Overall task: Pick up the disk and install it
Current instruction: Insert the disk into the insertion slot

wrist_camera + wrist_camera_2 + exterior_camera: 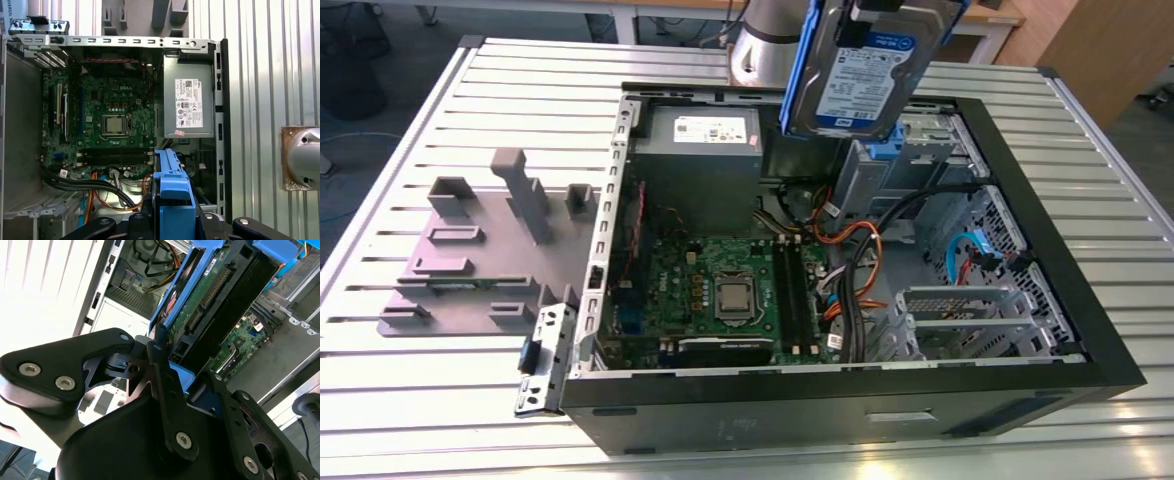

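Observation:
The disk [865, 75], silver-grey with a white-and-blue label and blue rails, hangs upright above the far side of the open computer case [1071, 240]. It is clear of the parts below it. My gripper [185, 376] is shut on the disk's end, its black fingers [162, 367] pressing the blue carrier. In the second wrist view the disk's green circuit board [210, 295] faces the camera. In the first wrist view the blue rail of the disk [172, 187] sticks out from my gripper [172, 224] over the case interior.
Inside the case lie a green motherboard [720, 290], a grey power-supply box [700, 150], orange and black cables [847, 250] and a metal drive cage [907, 160]. A grey plastic stand with upright posts [480, 250] sits on the slatted table [454, 420] at the exterior view's left.

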### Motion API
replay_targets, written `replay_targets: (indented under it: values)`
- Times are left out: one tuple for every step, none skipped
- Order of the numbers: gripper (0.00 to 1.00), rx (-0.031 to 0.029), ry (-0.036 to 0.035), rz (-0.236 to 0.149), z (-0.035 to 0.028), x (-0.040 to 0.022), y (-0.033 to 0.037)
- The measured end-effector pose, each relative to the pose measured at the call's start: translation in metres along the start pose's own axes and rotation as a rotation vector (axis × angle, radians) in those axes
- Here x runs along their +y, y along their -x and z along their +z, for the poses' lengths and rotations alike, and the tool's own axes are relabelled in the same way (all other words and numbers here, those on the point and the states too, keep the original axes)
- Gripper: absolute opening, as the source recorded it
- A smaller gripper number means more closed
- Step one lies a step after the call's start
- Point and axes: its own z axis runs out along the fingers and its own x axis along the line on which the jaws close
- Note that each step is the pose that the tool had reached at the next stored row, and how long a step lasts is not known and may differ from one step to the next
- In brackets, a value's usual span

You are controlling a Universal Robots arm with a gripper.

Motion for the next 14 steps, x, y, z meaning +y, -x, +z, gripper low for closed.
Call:
replay_targets:
  values:
    - [0.37,0.0000,0.0000,0.000,0.0000,-0.0001,-0.0003]
    - [0.37,0.0000,0.0000,0.000,-0.0001,-0.0001,-0.0005]
    - [0.37,0.0000,0.0000,0.000,-0.0001,-0.0002,-0.0008]
    - [0.37,0.0001,0.0000,0.000,-0.0001,-0.0002,-0.0011]
    - [0.37,0.0000,0.0000,0.000,-0.0002,-0.0003,-0.0014]
    - [0.37,0.0001,0.0000,0.000,-0.0002,-0.0004,-0.0017]
    - [0.37,0.0000,0.0000,0.000,-0.0002,-0.0004,-0.0020]
    - [0.37,-0.0001,0.0000,0.000,-0.0002,-0.0005,-0.0023]
    - [0.37,0.0001,0.0000,0.000,-0.0003,-0.0006,-0.0029]
    - [0.37,0.0000,0.0000,0.000,-0.0003,-0.0007,-0.0032]
    - [0.37,0.0001,0.0000,0.000,-0.0003,-0.0008,-0.0035]
    - [0.37,0.0000,0.0000,0.000,-0.0004,-0.0008,-0.0039]
    - [0.37,0.0001,0.0000,0.000,-0.0004,-0.0009,-0.0042]
    - [0.37,0.0000,0.0000,0.000,-0.0004,-0.0009,-0.0045]
